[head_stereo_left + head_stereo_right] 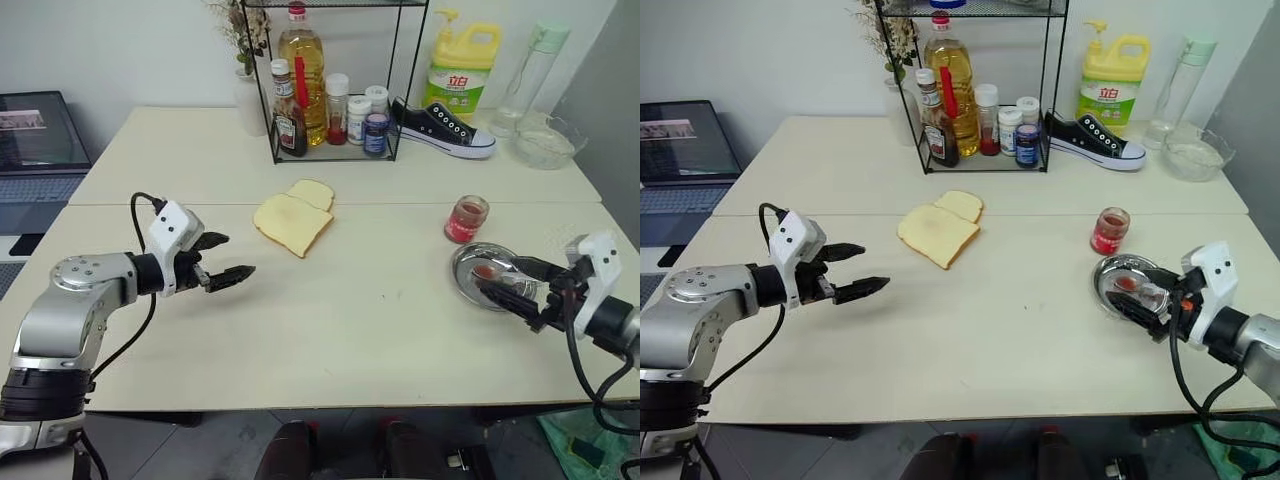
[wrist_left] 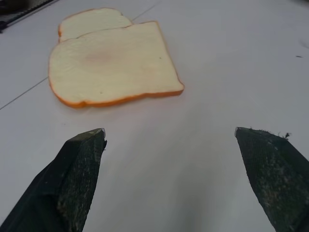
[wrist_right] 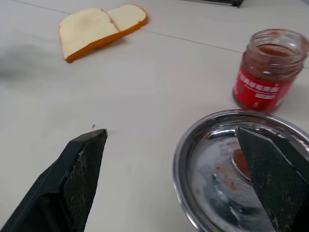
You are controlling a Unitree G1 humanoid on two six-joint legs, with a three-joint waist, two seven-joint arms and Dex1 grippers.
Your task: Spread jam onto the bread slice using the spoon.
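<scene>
A pale cream desk (image 1: 380, 330) fills the middle of the head view. Near its centre lies the bread slice (image 1: 290, 224), a large rounded-rectangle piece of pale yellow bread with a thin tan crust, flat on the surface. A smaller domed slice (image 1: 312, 193) lies just behind it, touching or slightly overlapped by it.

At the right of the frame stands a small clear glass jar (image 1: 466, 219) without a lid, holding glossy red jam (image 3: 263, 77). Just in front of the jar sits a round shiny steel dish (image 1: 480, 275). Inside the dish is a red-smeared patch where the bowl of the small silver spoon (image 1: 487, 271) appears to lie; its handle is hard to make out.

The left tool (image 1: 218, 259) hovers over the desk at the lower left of the frame, its two black fingers spread wide and empty, pointing toward the bread but well apart from it. The right tool (image 1: 520, 285) sits at the lower right, fingers likewise spread and gripping nothing, one finger reaching over the near rim of the steel dish.

At the top of the frame a black wire rack (image 1: 330, 80) holds a tall bottle of yellow oil (image 1: 302, 60) and several small sauce bottles and jars. To its right lie a black canvas shoe (image 1: 440, 128), a yellow detergent jug (image 1: 462, 65) and a clear glass bowl (image 1: 546, 140). A laptop (image 1: 40, 150) sits at the far left.
</scene>
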